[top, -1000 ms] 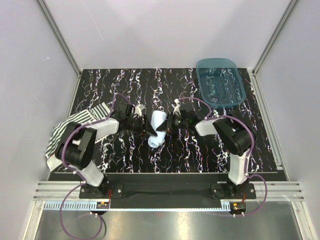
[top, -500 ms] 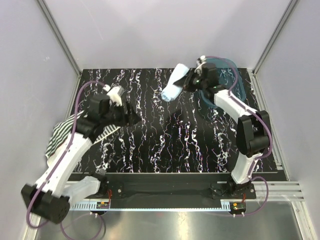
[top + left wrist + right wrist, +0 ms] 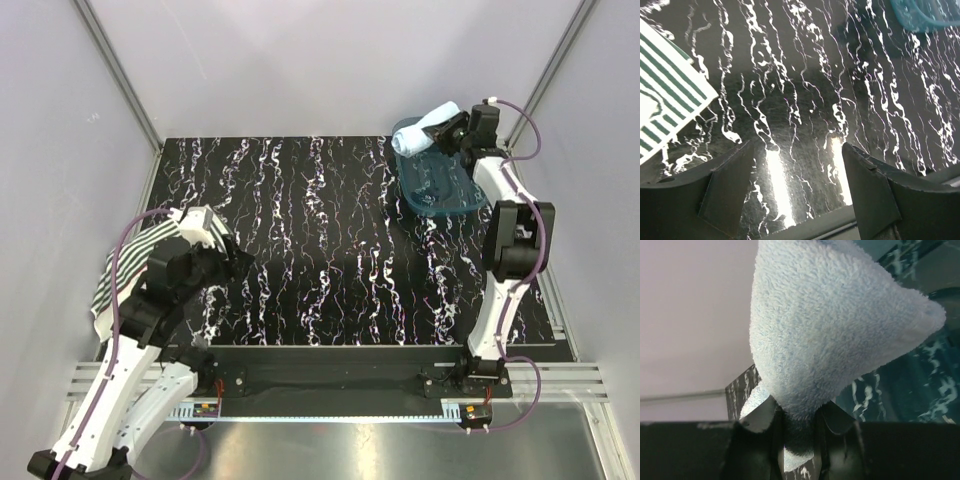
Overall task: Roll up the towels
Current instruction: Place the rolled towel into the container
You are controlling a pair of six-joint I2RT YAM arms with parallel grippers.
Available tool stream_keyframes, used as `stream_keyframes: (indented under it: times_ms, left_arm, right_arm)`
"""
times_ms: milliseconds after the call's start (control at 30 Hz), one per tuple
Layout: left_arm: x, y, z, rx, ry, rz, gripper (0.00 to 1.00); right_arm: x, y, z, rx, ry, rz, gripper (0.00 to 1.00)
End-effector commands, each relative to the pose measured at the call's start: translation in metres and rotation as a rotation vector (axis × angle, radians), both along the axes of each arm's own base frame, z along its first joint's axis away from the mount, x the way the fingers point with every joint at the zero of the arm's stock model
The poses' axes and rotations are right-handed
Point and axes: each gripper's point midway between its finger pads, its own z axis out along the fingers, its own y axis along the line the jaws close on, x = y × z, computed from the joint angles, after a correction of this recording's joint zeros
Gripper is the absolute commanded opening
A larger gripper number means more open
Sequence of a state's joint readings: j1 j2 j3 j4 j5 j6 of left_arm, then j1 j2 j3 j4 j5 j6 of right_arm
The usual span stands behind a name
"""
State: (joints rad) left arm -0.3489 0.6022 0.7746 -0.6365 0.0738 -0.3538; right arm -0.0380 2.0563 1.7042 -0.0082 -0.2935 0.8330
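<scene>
Over on the left, the striped towel (image 3: 120, 265) lies flat and unrolled at the left edge of the surface (image 3: 320, 250), partly under the left arm. From the wrist view it sits just ahead of the left hand (image 3: 800, 190) and off to its left side, not touching it. That hand hangs high over bare surface with its fingers (image 3: 725, 187) spread wide and nothing between them.

Far across on the right, the right hand (image 3: 457, 130) is raised and pinched narrowly on the middle of the light blue towel (image 3: 425, 128). The towel sticks out past its fingertips as a plump roll, and the teal tub (image 3: 440, 205) sits directly below.

I'd say the blue towel is rolled and is being dropped off. The right hand needs to come down into the tub before letting go, so the roll does not spring loose. The left hand should then draw the striped towel fully onto the surface and flatten it for rolling.
</scene>
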Motion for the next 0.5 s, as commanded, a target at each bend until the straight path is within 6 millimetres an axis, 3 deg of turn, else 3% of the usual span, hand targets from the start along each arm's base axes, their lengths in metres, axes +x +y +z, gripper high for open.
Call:
stream_keyframes:
  times_ms: [0, 67, 100, 167, 200, 267, 333, 467]
  left_arm:
    - [0.010, 0.009, 0.016, 0.014, -0.095, 0.047, 0.76]
    - [0.009, 0.008, 0.016, 0.012, -0.095, 0.038, 0.76]
    - [0.009, 0.007, 0.015, 0.008, -0.093, 0.033, 0.76]
    - [0.008, 0.005, 0.013, 0.010, -0.083, 0.022, 0.76]
    - [0.008, 0.004, 0.013, 0.008, -0.084, 0.014, 0.76]
    - [0.008, 0.001, 0.012, 0.005, -0.077, -0.002, 0.76]
    - [0.007, -0.001, 0.012, 0.005, -0.072, -0.013, 0.76]
    - [0.005, -0.004, 0.012, 0.005, -0.071, -0.042, 0.77]
  right_arm:
    - [0.029, -0.027, -0.004, 0.017, -0.029, -0.093, 0.00]
    - [0.043, -0.038, -0.008, 0.020, -0.036, -0.122, 0.00]
    - [0.050, -0.043, -0.033, 0.022, -0.001, -0.132, 0.00]
    - [0.064, -0.045, -0.037, 0.019, -0.020, -0.136, 0.00]
    - [0.069, -0.045, -0.060, 0.022, 0.006, -0.134, 0.00]
    - [0.078, -0.048, -0.068, 0.024, 0.001, -0.147, 0.00]
    - [0.081, -0.052, -0.096, 0.016, 0.053, -0.172, 0.00]
    - [0.082, -0.056, -0.124, 0.012, 0.109, -0.191, 0.02]
